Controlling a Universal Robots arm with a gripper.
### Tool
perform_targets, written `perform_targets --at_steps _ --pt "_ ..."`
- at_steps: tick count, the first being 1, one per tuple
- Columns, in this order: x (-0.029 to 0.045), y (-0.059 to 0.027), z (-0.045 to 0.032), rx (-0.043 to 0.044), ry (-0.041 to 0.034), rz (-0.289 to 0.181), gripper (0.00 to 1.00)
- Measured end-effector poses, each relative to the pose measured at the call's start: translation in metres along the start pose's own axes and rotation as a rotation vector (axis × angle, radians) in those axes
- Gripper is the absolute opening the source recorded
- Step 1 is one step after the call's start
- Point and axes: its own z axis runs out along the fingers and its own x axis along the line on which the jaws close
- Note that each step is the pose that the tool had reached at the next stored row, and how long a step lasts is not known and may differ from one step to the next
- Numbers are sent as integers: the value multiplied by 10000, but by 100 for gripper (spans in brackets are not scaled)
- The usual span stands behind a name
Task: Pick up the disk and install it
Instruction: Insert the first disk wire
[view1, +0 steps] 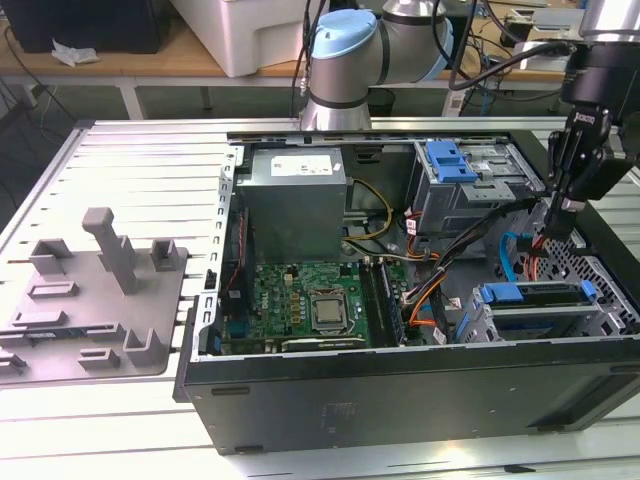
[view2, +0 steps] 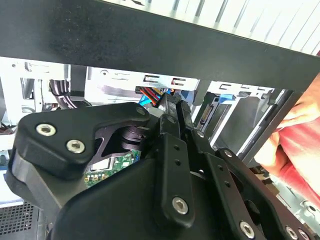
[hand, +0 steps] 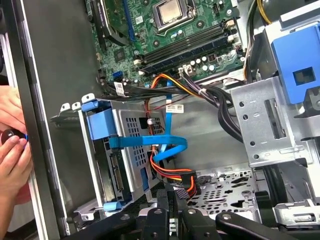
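The black gripper (view1: 558, 228) is hanging, jaws drawn together, just beside a black cable connector (hand: 188, 183) (orange and red wires); the blue-framed grey metal disk (view1: 530, 294) is sitting slotted in the grey perforated drive cage (hand: 135, 125) nearby.

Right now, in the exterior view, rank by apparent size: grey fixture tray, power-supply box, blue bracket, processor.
1. Grey fixture tray
2. Power-supply box
3. Blue bracket
4. Processor
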Motion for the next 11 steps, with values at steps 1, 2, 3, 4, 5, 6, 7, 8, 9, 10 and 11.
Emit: perform_targets --at_steps 1,2,3,4,5,6,7,8,9,10,11 --pt "0 1 1 -2 1 6 17" --pt "0 3 2 -6 3 16 17" --pt "0 5 4 -9 3 21 17" --pt "1 9 5 -11 3 26 17" --pt "2 14 7 -12 1 26 17" --pt "3 21 7 -11 2 25 17" --pt "6 31 7 -10 4 25 17" --pt "8 40 8 -9 4 24 17" --pt "14 62 10 -10 1 24 17" --pt "20 80 12 -11 -5 24 17" --pt "28 103 15 -12 -19 24 17"
